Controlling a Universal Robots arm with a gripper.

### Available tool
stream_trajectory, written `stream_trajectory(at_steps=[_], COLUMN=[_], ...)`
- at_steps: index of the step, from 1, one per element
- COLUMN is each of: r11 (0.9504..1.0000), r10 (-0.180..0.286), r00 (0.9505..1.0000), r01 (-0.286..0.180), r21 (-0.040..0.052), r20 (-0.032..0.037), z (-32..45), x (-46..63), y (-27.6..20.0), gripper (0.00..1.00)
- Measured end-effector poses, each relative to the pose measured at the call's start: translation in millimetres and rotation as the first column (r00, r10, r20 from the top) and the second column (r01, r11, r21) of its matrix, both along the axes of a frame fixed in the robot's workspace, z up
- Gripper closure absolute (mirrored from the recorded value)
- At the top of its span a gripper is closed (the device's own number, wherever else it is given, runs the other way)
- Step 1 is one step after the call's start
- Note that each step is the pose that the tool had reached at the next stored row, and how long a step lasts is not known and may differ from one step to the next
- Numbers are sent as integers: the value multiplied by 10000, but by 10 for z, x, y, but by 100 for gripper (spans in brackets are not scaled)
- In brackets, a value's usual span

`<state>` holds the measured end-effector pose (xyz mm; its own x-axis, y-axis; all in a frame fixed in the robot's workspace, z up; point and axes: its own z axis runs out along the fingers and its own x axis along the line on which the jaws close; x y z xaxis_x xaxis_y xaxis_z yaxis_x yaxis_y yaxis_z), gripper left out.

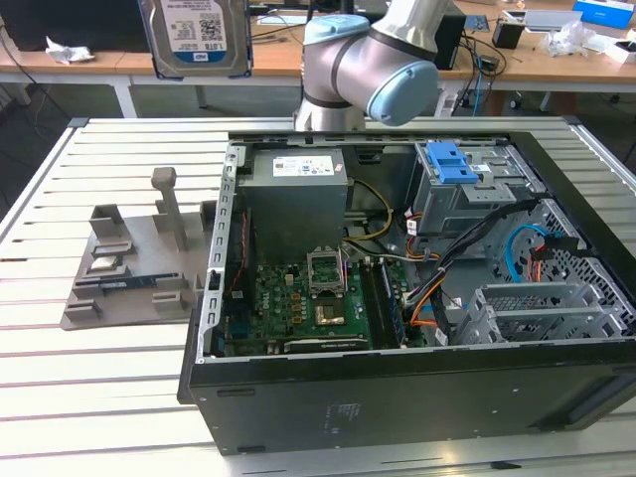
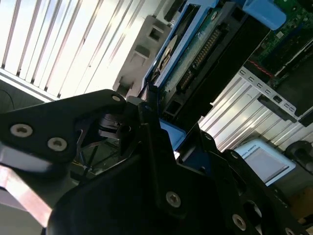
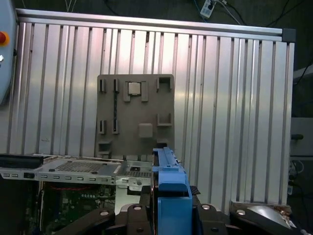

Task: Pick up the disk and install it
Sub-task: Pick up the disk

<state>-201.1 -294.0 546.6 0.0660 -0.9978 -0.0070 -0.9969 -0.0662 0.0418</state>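
The disk (image 1: 195,36), a silver hard drive with a white-and-blue label, hangs upright high above the table's far edge, toward the exterior view's left of the arm. In the second wrist view the black fingers (image 2: 146,127) of my gripper (image 2: 164,115) are clamped on the disk (image 2: 193,54), whose blue frame and connector edge point away from the gripper. In the first wrist view the disk (image 3: 170,178) is seen edge-on as a blue strip between the gripper's (image 3: 171,215) black jaws, above the case's edge.
An open computer case (image 1: 397,397) lies on the slatted aluminium table (image 1: 89,397). Its metal drive cage carries a blue latch (image 1: 452,159). A grey fixture plate (image 1: 129,268) with a small silver chip (image 1: 104,263) sits at the exterior view's left. The arm's elbow (image 1: 368,60) rises behind the case.
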Motion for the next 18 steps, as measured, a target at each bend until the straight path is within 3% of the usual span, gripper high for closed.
stream_trajectory(at_steps=[6,14,18], r11=[10000,10000,10000], r10=[-1,1,0], r00=[10000,10000,10000], r01=[1,-1,0], r21=[0,0,0], r20=[-9,-16,-17], z=[-6,-13,-17], x=[366,739,863], y=[-7,-13,-17], gripper=[63,63,63])
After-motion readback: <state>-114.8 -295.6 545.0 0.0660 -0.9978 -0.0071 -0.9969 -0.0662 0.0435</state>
